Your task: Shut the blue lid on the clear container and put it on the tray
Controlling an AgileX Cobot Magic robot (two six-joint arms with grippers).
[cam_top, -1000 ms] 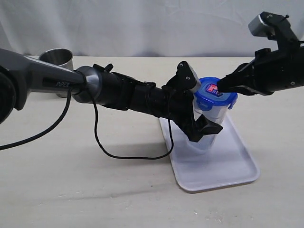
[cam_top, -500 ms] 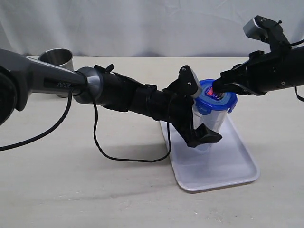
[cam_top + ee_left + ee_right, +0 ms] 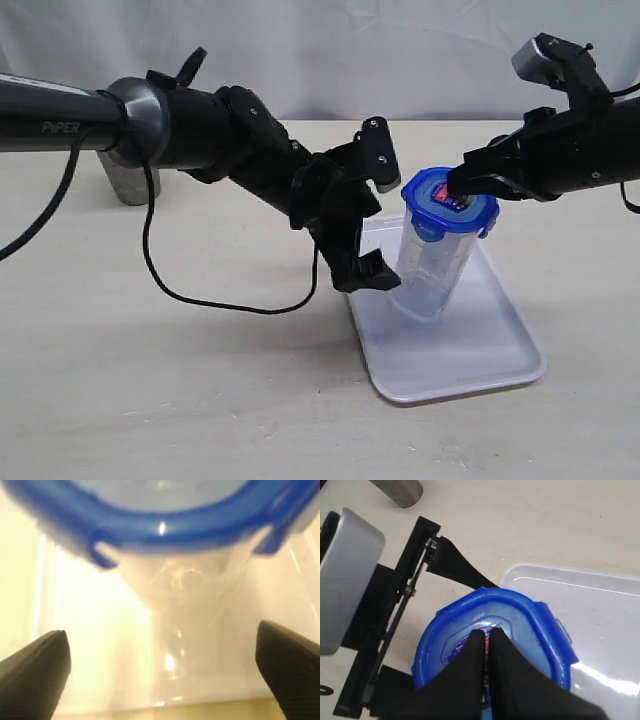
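Note:
The clear container (image 3: 432, 270) stands tilted on the white tray (image 3: 490, 350), with the blue lid (image 3: 448, 205) seated on its rim. My right gripper (image 3: 458, 186) is shut, and its tips rest on the sticker at the middle of the lid (image 3: 530, 625). My left gripper (image 3: 372, 220) is open just left of the container, its fingers apart from the wall. In the left wrist view the container (image 3: 185, 610) and lid (image 3: 160, 520) fill the space ahead of the widely spread fingers (image 3: 35, 672).
A grey metal cup (image 3: 125, 182) stands at the back left, partly hidden by the left arm. A black cable (image 3: 200, 295) hangs from that arm onto the table. The tray's near end (image 3: 440, 385) lies bare.
My left gripper opened, let go of the container and drew back to the left, with the arm rising. The right gripper stayed on the lid.

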